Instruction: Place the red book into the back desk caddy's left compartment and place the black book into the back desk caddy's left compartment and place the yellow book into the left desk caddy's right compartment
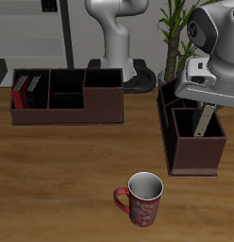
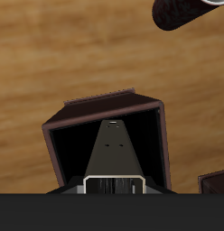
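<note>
My gripper [image 1: 201, 102] is shut on the yellow book [image 1: 207, 123], a grey-olive book with pale page edges. It holds the book slightly tilted, lower end down inside a compartment of the right desk caddy [image 1: 175, 132]. In the wrist view the book [image 2: 112, 149] reaches from the gripper [image 2: 112, 186] into the dark-brown walled compartment [image 2: 60, 144]. The red book [image 1: 34, 91] and the black book [image 1: 19, 91] stand together in an end compartment of the back desk caddy [image 1: 67, 113].
A red patterned mug [image 1: 142, 198] stands near the table's front edge; it also shows in the wrist view [image 2: 182, 13]. A potted plant [image 1: 172, 38] and the robot base [image 1: 114, 47] stand behind the caddies.
</note>
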Robot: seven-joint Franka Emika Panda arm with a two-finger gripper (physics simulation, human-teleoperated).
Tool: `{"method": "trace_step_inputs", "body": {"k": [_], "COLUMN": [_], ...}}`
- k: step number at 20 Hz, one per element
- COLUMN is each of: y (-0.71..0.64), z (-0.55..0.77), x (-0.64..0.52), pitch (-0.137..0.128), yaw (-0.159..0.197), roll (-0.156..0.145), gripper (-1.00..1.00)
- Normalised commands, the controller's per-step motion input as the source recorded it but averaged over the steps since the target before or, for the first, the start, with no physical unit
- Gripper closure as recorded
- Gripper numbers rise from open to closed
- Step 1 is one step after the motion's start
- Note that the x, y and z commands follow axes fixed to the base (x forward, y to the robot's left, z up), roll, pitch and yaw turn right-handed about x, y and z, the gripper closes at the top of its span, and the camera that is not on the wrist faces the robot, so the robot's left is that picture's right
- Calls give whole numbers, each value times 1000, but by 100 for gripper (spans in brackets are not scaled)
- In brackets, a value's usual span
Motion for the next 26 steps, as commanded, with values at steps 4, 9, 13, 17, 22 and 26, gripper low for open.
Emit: {"method": "trace_step_inputs", "body": {"k": [4,9,13,17,22,26], "y": [7,-29,-174,-134,-41,-234], "z": [-355,-189,-202,91,286,506], "x": [31,64,127,-6,-254,-355], "pitch": [51,21,136,-11,-58,-89], "yaw": [8,-45,-81,-11,70,7], "roll": [21,25,-15,-10,33,17], "gripper": [100,-100,-100,-100,-100,-100]}}
